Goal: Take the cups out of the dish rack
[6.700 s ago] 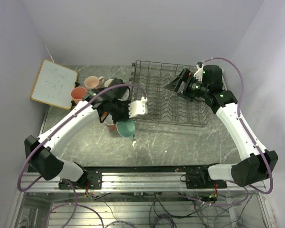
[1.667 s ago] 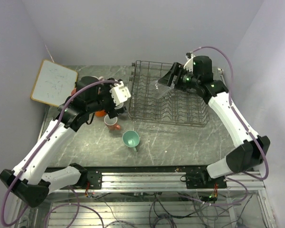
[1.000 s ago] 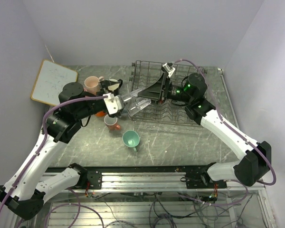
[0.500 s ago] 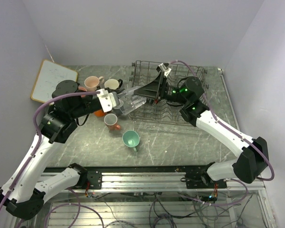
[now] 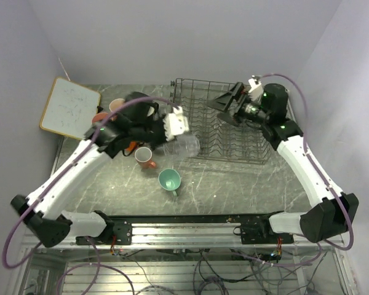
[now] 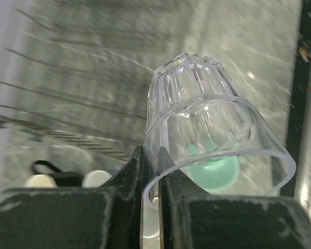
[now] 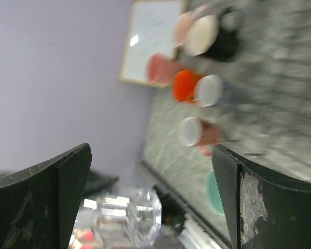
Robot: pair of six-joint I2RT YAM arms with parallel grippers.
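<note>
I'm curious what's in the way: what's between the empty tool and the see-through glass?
In the top view, only wire tines of the dish rack lie between the right tool and the clear glass, held by the left tool.

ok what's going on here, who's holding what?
The left hand is clamped on the rim of the clear glass, holding it high above the dish rack at its left front corner. The right hand is open over the rack and holds nothing. No cups show in the rack. The mint green cup and the salmon cup stand on the table to its left.
</note>
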